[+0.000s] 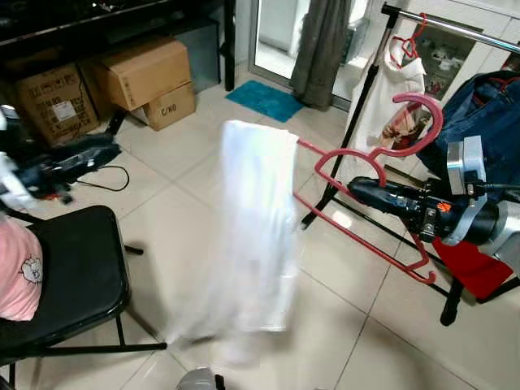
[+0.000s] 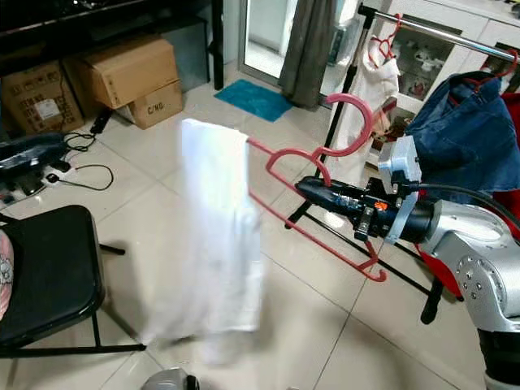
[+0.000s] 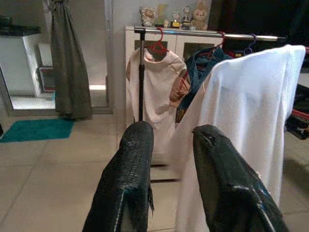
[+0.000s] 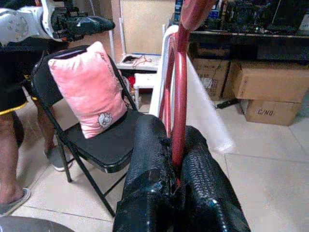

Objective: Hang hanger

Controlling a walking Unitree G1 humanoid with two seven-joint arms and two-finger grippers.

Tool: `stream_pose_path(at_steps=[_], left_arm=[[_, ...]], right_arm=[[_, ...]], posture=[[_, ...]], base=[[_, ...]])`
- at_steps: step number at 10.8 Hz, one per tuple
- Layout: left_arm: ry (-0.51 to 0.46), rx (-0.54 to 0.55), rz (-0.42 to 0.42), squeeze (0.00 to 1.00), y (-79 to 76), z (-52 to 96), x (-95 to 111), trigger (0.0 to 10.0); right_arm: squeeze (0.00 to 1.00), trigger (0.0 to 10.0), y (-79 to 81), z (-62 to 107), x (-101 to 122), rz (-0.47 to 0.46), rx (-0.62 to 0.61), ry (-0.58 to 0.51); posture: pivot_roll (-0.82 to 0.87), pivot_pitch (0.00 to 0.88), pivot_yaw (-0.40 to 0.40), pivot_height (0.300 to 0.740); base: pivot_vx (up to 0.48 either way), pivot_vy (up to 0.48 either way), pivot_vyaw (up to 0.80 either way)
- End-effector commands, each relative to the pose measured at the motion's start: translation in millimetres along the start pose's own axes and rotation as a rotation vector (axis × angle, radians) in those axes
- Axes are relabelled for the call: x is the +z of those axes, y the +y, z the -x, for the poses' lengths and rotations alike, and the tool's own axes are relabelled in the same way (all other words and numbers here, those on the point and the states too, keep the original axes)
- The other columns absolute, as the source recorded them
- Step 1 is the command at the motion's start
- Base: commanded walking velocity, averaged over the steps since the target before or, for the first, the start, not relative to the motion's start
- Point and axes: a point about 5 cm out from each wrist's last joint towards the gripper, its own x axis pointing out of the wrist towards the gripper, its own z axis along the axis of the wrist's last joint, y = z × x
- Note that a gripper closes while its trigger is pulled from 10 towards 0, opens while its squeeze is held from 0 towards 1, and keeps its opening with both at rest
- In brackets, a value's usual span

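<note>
My right gripper (image 1: 357,188) is shut on the upper part of a red hanger (image 1: 370,154), and the right wrist view shows it clamped between its fingers (image 4: 149,145). A white garment (image 1: 256,227) hangs from the hanger's far end, blurred, down to near the floor. The hanger's hook (image 1: 426,122) curls up in front of the clothes rack, below its metal rail (image 1: 459,26). At the far left, my left gripper (image 1: 101,153) is open and holds nothing; in its wrist view (image 3: 169,140) it points toward the white garment (image 3: 251,111) and the rail (image 3: 193,33).
On the rail hang a cream shirt (image 1: 398,89) on a red hanger and a denim garment (image 1: 487,106). The rack's black base legs (image 1: 447,309) spread over the tiles. A black folding chair (image 1: 77,276) with a pink pillow (image 1: 16,276) stands left. Cardboard boxes (image 1: 146,73) line the back. A person's legs (image 4: 9,145) stand by the chair.
</note>
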Motion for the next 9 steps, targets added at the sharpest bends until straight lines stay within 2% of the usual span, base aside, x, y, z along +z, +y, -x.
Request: stream_pose_path(at_steps=[1, 2, 3, 5, 7, 8, 9], left_arm=[[0.010, -0.019, -0.032, 1.00, 0.7, -1.8, 8.0, 10.0], [0.014, -0.087, -0.065, 1.00, 0.8, -12.9, 19.6, 10.0], [0.032, -0.195, -0.108, 1.00, 0.5, -31.3, 35.9, 10.0], [0.063, -0.448, -0.126, 1.00, -13.3, -64.4, 59.5, 10.0], [0.075, -0.614, -0.129, 1.00, -28.2, -90.6, 70.8, 10.0], [0.083, -0.667, -0.114, 0.56, -34.4, -101.5, 73.5, 10.0], [0.150, -0.722, -0.084, 0.00, -41.2, -115.7, 67.7, 10.0]], right_arm=[[0.00, 10.0, -1.3, 2.1, 10.7, 0.052, -0.004, -0.031], [0.00, 10.0, 1.2, -1.8, 11.8, 0.076, 0.022, -0.018], [0.00, 10.0, 6.5, -7.2, 14.7, 0.105, 0.074, -0.005], [0.00, 10.0, 15.5, -13.9, 16.8, 0.150, 0.146, 0.036], [0.00, 10.0, 23.5, -19.3, 16.6, 0.189, 0.175, 0.065], [0.00, 10.0, 26.9, -21.9, 16.3, 0.204, 0.182, 0.072], [0.00, 10.0, 32.0, -25.7, 16.0, 0.217, 0.199, 0.075]], posture=[[0.04, 0.024, -0.036, 0.740], [0.04, 0.026, -0.039, 0.740], [0.05, 0.030, -0.034, 0.740], [0.04, 0.039, -0.013, 0.740], [0.03, 0.049, 0.006, 0.740], [0.03, 0.055, 0.020, 0.740], [0.02, 0.061, 0.029, 0.740]], base=[[0.000, 0.000, 0.00], [0.000, 0.000, 0.00], [0.000, 0.000, 0.00], [0.000, 0.000, 0.00], [0.000, 0.000, 0.00], [0.000, 0.000, 0.00], [0.000, 0.000, 0.00]])
